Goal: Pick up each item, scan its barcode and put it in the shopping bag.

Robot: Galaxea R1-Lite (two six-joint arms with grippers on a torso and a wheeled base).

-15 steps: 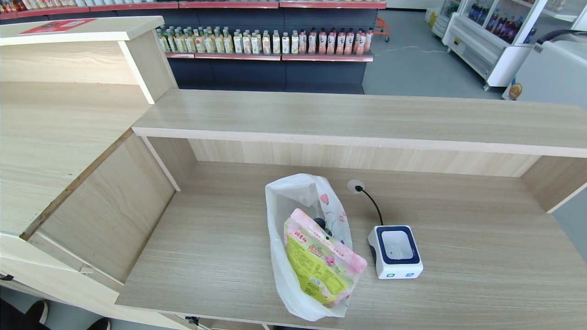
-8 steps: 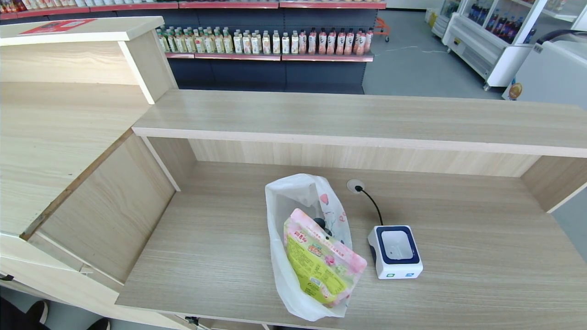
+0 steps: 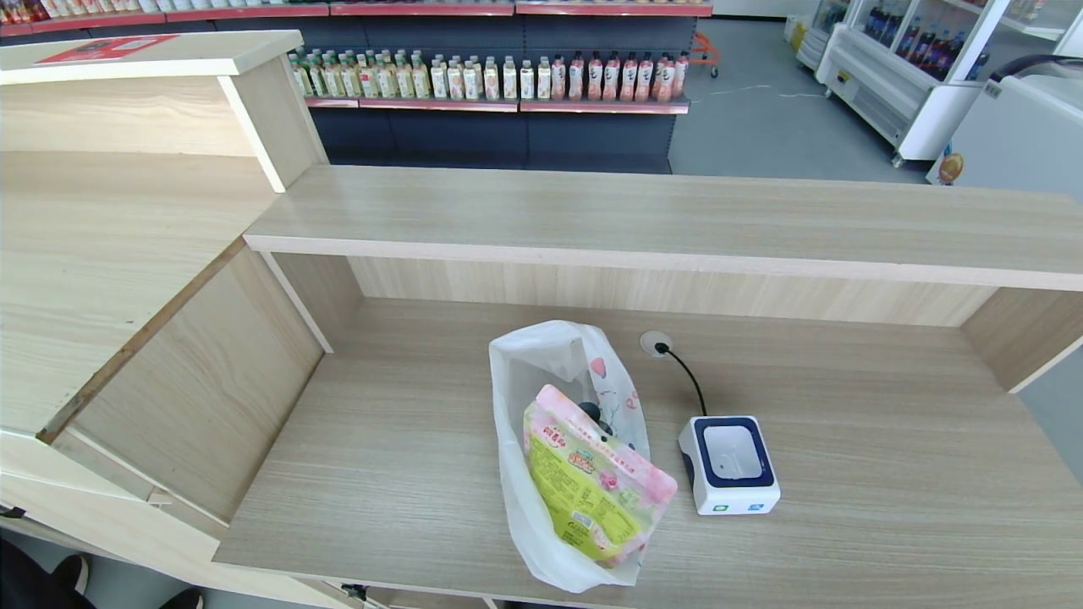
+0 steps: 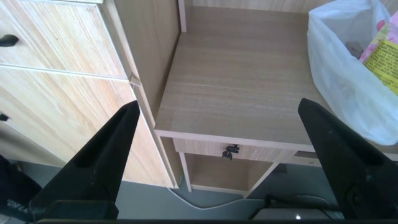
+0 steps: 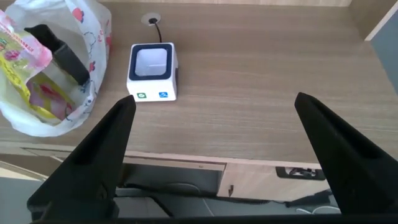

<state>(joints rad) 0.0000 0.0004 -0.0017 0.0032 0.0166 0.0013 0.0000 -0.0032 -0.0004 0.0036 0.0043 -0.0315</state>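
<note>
A white plastic shopping bag (image 3: 558, 474) lies open on the wooden counter (image 3: 846, 440), and a pink and yellow-green snack package (image 3: 592, 478) pokes out of it over a dark item. The same bag (image 5: 37, 93) and the bag (image 4: 348, 68) appear in both wrist views. Just right of the bag sits a white and navy barcode scanner (image 3: 729, 463), also seen as the scanner (image 5: 152, 70), its black cable running to a hole in the counter. My left gripper (image 4: 224, 155) hangs open off the counter's front left corner. My right gripper (image 5: 214, 158) hangs open before the front edge, right of the scanner.
A raised wooden ledge (image 3: 660, 220) runs along the back of the counter, and a taller wooden side unit (image 3: 110, 254) stands at the left. Shelves of bottles (image 3: 491, 76) and fridges (image 3: 914, 59) stand beyond. Bare counter spreads right of the scanner.
</note>
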